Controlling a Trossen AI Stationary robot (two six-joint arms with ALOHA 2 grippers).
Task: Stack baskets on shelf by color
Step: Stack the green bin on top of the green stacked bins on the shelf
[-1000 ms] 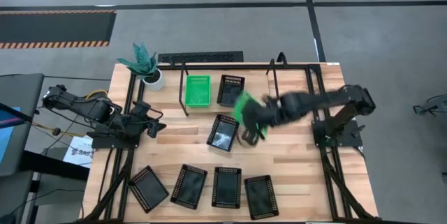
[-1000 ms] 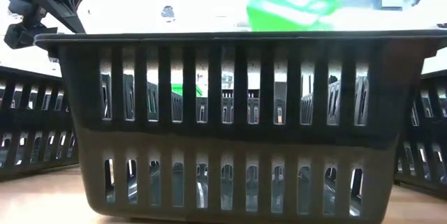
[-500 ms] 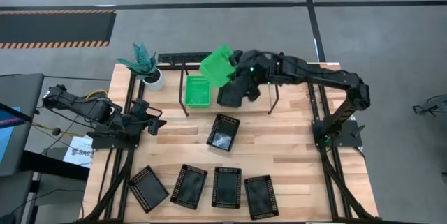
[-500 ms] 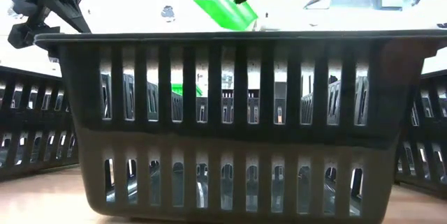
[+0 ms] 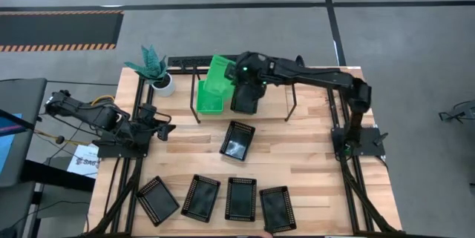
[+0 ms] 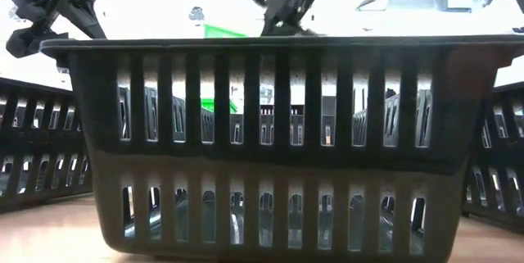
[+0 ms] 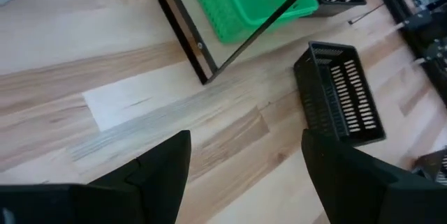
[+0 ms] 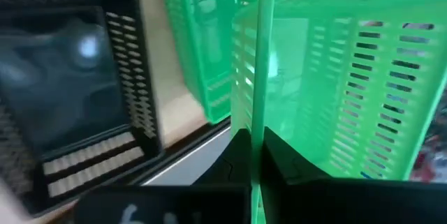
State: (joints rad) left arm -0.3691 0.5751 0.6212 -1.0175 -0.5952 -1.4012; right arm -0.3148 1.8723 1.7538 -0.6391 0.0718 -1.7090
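The table (image 5: pixel 312 156) carries a row of black baskets (image 5: pixel 241 198) along its near edge, one more (image 5: pixel 237 140) mid-table, and the shelf (image 5: pixel 291 90) at the back. There a green basket (image 5: pixel 208 98) already sits beside a black one (image 5: pixel 246 97).

The step in hand looks like stacking green on green — the right gripper (image 5: pixel 239 75) holds a second, tilted green basket (image 5: pixel 220 70) above the first, fingers (image 8: pixel 238 155) pinching its wall. Next it needs levelling and nesting squarely.

The left gripper (image 5: pixel 165 130) waits at the table's left, fingers (image 7: pixel 164 168) spread, holding nothing.

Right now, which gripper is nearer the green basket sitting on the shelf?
Right. The right gripper hangs just above the green basket on the shelf, holding another green basket. The left gripper waits off beside it.
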